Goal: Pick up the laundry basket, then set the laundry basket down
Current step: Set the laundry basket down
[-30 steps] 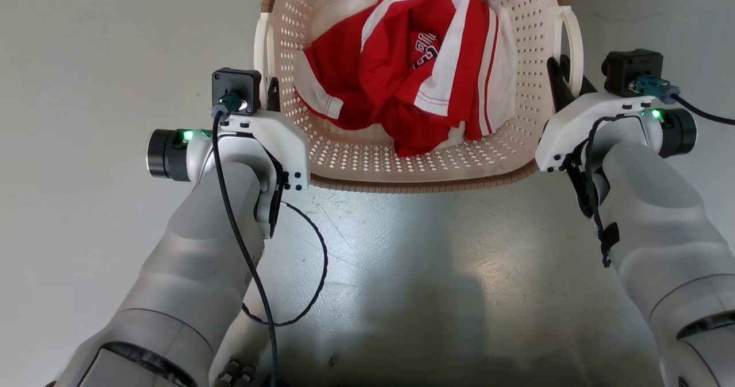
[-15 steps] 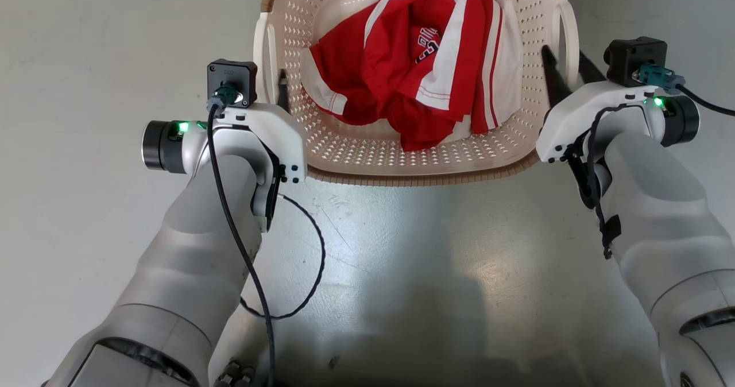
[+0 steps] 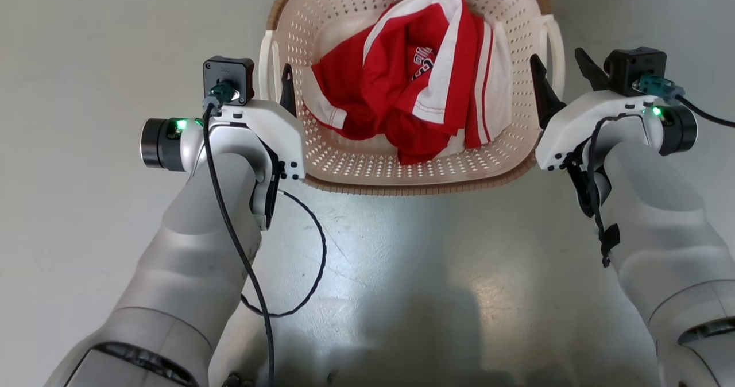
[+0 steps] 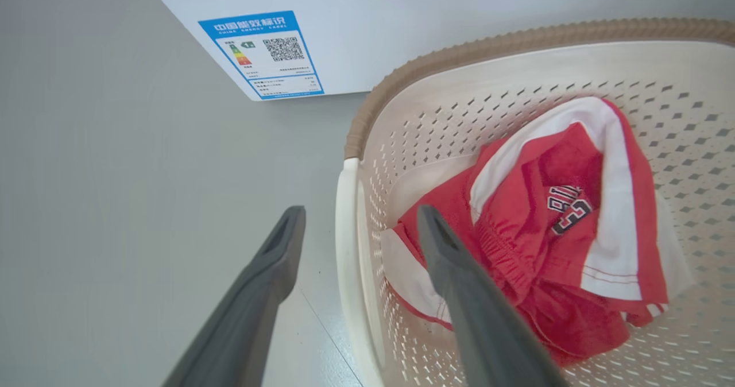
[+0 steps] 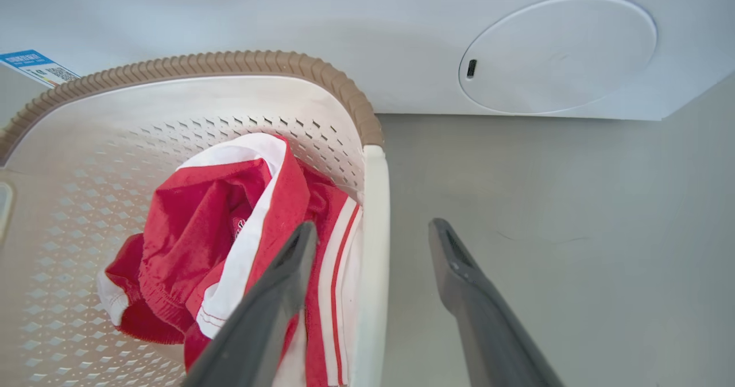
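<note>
A red-and-white garment (image 3: 413, 88) lies near a blue-labelled white appliance (image 4: 459, 8).

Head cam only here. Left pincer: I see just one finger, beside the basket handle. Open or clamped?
Observer: Open. In the left wrist view the left pincer has its fingers spread on either side of the laundry basket's left handle, with a gap on each side.
Operator: Right side touching?
Observer: No. The right pincer straddles the right handle with gaps on both sides. Its inner finger is over the red and white garment.
Operator: What's past the basket?
Observer: A white appliance stands beyond the far rim, with a blue energy label on it.
</note>
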You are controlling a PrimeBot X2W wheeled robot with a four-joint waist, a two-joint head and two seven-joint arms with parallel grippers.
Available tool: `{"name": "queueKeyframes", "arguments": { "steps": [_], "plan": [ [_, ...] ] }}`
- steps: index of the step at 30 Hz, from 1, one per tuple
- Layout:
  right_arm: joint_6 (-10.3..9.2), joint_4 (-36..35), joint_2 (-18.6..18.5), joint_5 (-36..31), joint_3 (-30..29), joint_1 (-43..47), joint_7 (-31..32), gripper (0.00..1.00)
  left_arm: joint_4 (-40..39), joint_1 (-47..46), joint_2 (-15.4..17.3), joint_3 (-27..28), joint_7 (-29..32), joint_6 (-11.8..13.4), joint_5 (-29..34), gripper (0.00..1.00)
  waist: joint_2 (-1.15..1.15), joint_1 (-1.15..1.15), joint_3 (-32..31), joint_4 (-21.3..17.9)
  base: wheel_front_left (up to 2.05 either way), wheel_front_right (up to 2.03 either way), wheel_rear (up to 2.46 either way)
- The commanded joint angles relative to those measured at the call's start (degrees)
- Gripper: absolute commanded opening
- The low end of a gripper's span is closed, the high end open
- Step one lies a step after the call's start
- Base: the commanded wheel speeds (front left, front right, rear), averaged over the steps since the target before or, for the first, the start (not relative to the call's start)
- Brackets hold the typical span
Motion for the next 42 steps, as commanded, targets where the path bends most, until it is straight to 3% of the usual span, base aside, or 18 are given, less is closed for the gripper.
{"name": "queueKeyframes", "arguments": {
  "steps": [1,16,33,42],
  "plan": [
    [0.36,-1.26,1.72,-0.43,0.43,2.77,-0.38,1.0,-1.24,2.31,2.04,1.51,-0.36,-0.06,0.59,1.0,0.0,0.0,-0.81,-0.2,0.0,0.0,0.0],
    [0.36,-15.43,1.72,2.64,0.11,11.54,-0.38,1.0,-16.2,14.35,3.76,10.87,-0.36,-0.3,6.89,1.0,0.0,0.0,-11.57,-1.69,0.0,0.0,0.0],
    [0.36,-39.19,1.72,10.07,0.44,33.59,-0.38,1.0,-45.49,42.21,3.0,22.72,-0.36,-0.59,17.66,1.0,0.0,0.0,-30.97,-4.25,0.0,0.0,0.0],
    [0.36,-49.44,1.72,11.06,-0.62,44.73,-0.38,1.0,-56.69,54.39,2.09,24.47,-0.36,-0.42,19.81,1.0,0.0,0.0,-38.61,-5.66,0.0,0.0,0.0]
  ]
}}
